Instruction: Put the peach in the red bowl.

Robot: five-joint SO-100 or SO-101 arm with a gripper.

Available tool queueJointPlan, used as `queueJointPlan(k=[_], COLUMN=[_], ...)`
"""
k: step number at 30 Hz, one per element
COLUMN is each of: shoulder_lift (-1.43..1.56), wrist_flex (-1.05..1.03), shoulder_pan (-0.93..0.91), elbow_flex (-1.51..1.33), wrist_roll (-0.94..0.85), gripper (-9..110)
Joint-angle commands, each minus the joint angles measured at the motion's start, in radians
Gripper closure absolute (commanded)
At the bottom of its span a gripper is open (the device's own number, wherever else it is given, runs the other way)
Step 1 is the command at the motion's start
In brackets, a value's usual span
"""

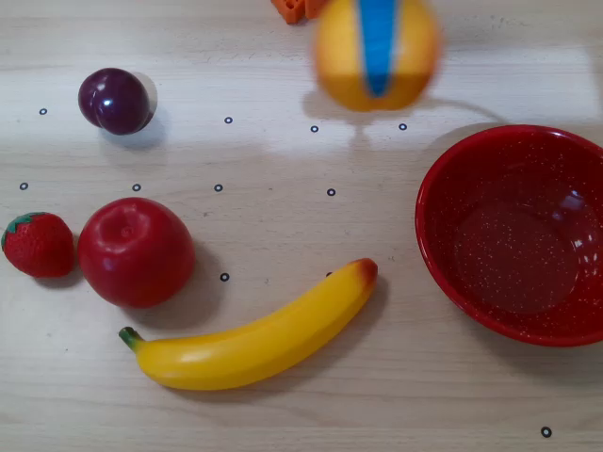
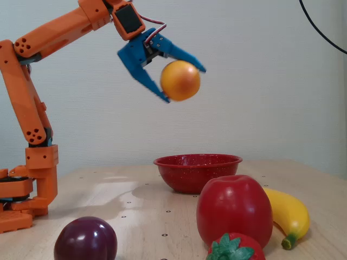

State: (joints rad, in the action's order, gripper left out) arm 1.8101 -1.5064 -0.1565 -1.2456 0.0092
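The gripper (image 2: 181,81) is clamped on the peach (image 2: 180,80), holding it high in the air at the upper middle of the fixed view, well above the table (image 2: 135,206). In the overhead view the peach (image 1: 339,56) sits blurred at the top edge, up and left of the red bowl (image 1: 443,254), which is empty at right.

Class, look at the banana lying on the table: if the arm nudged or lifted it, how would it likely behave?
The banana looks glossy and moulded, so it is probably stiff and rather slippery. Its long curve lies flat on the table, so a push would likely spin or slide it, not roll it. It seems a light toy.
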Motion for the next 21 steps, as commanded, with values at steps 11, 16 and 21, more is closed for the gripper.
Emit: queueJointPlan(k=[11, 16, 21], shoulder_lift=[0.100, -0.009, -0.104], wrist_flex=[0.376, 0.403, 0.428], shoulder_pan=[-0.327, -0.359, -0.374], elbow_flex=[-0.129, -0.146, -0.173], wrist_roll=[-0.048, -0.051, -0.034], gripper=[101, 101, 95])
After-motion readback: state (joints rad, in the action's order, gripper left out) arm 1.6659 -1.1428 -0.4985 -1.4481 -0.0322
